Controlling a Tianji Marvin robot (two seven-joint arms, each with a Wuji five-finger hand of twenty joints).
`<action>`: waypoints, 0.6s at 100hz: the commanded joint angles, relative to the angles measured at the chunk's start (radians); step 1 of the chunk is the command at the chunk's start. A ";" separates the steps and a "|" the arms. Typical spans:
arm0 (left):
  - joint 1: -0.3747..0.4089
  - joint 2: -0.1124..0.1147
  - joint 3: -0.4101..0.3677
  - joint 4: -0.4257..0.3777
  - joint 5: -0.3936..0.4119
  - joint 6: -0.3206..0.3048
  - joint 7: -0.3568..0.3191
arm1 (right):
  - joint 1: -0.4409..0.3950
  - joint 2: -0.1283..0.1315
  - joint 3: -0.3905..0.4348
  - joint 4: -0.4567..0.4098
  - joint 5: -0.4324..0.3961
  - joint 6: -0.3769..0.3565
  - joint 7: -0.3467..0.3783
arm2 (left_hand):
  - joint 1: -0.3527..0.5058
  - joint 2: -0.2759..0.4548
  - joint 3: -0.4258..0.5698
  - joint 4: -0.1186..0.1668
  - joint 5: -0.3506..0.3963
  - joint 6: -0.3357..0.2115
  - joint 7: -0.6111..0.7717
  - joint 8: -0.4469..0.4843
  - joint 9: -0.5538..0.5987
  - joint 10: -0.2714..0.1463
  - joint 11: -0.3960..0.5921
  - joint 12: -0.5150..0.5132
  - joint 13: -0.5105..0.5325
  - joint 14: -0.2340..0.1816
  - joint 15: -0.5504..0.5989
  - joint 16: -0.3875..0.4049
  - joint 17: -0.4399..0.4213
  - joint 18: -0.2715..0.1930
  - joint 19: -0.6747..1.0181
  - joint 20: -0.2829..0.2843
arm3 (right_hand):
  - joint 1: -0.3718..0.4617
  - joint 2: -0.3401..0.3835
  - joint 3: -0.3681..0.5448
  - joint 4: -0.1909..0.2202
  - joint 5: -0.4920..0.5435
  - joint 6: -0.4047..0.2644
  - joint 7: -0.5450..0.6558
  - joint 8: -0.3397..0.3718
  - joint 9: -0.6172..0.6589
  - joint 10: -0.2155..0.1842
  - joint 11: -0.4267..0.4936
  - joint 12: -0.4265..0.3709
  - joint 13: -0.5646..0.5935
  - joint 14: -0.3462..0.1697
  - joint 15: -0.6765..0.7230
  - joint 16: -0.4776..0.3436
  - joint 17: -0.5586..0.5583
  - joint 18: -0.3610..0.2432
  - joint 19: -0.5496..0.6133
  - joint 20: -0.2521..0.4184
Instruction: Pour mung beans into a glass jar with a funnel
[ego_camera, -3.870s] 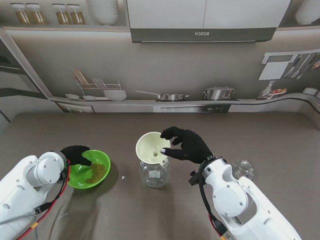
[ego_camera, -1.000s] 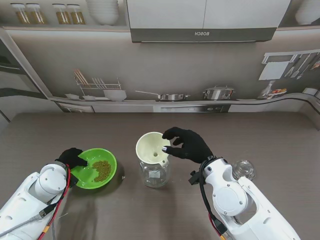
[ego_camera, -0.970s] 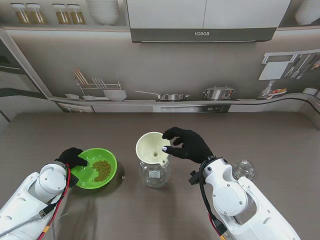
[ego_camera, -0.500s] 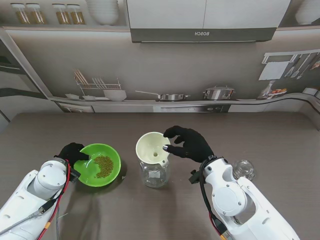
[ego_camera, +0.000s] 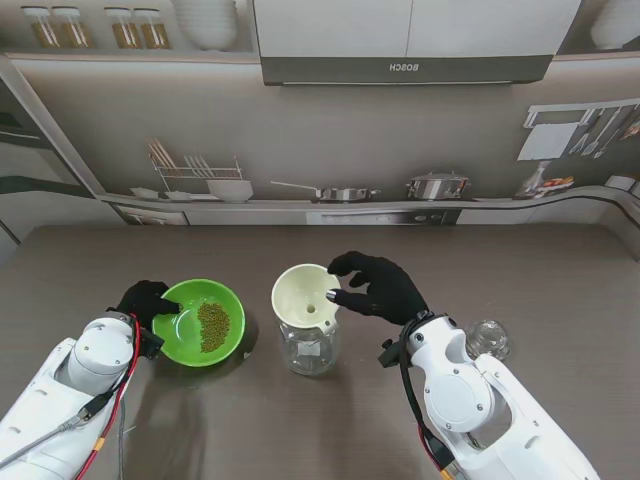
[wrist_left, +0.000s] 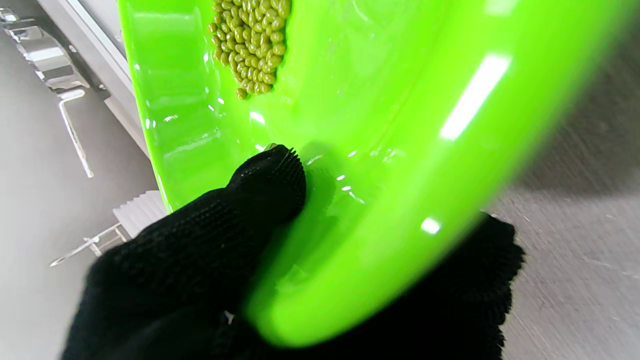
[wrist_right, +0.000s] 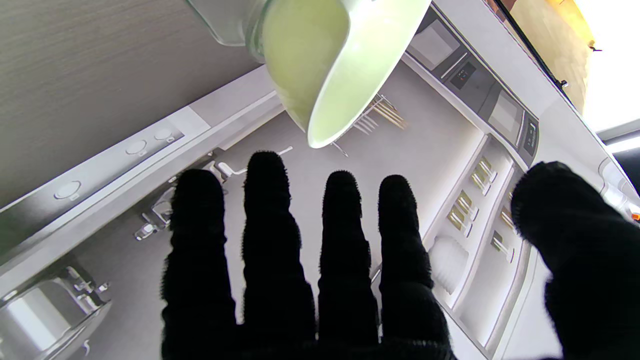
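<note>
A bright green bowl (ego_camera: 205, 322) holding mung beans (ego_camera: 213, 325) is lifted off the table on the left. My left hand (ego_camera: 145, 302) is shut on its rim, thumb inside the bowl (wrist_left: 350, 150) and fingers under it. The beans (wrist_left: 250, 45) lie heaped toward the bowl's far side. A cream funnel (ego_camera: 304, 294) sits in the mouth of the glass jar (ego_camera: 308, 348) at the middle of the table. My right hand (ego_camera: 376, 287) hovers just right of the funnel (wrist_right: 330, 65), fingers spread and holding nothing.
A glass jar lid (ego_camera: 486, 339) lies on the table to the right, beside my right forearm. A printed kitchen backdrop stands behind the table's far edge. The brown tabletop (ego_camera: 520, 270) stretches to the right of the jar.
My left hand has lifted the green bowl and carried it up and to the right, closer to the funnel. The beans have slid across the bowl. The right hand has stayed in place.
</note>
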 joint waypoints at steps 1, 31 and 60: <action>-0.001 -0.007 -0.004 -0.010 -0.005 -0.002 -0.017 | -0.005 -0.005 -0.002 0.000 -0.002 0.000 0.009 | 0.115 0.026 0.100 0.035 0.080 -0.105 0.102 0.032 0.049 0.022 0.007 0.003 0.022 -0.001 0.024 0.001 0.051 -0.027 0.005 0.018 | -0.020 0.024 0.015 0.026 -0.003 -0.003 -0.001 0.008 0.002 0.003 -0.008 0.001 0.016 -0.012 0.005 0.004 -0.008 0.009 0.020 -0.009; -0.006 -0.011 -0.009 -0.011 -0.031 -0.015 -0.016 | -0.009 -0.004 0.001 -0.006 -0.029 0.004 0.000 | 0.116 0.026 0.100 0.036 0.083 -0.103 0.098 0.035 0.052 0.021 0.005 0.004 0.023 0.001 0.016 -0.001 0.051 -0.022 -0.002 0.018 | -0.032 0.028 -0.008 0.025 -0.037 -0.018 -0.016 0.005 -0.060 -0.007 -0.022 -0.003 -0.039 -0.009 -0.019 -0.004 -0.042 0.006 0.002 -0.011; -0.012 -0.002 -0.022 -0.045 -0.034 -0.014 -0.051 | -0.020 0.003 0.001 -0.028 -0.098 0.006 -0.011 | 0.116 0.025 0.100 0.036 0.085 -0.101 0.094 0.035 0.052 0.023 0.003 0.005 0.023 0.004 0.017 0.000 0.051 -0.017 -0.002 0.020 | -0.039 0.036 -0.047 0.031 -0.054 -0.030 -0.031 0.005 -0.086 -0.016 -0.024 -0.004 -0.074 -0.009 -0.034 -0.012 -0.070 0.002 -0.023 -0.011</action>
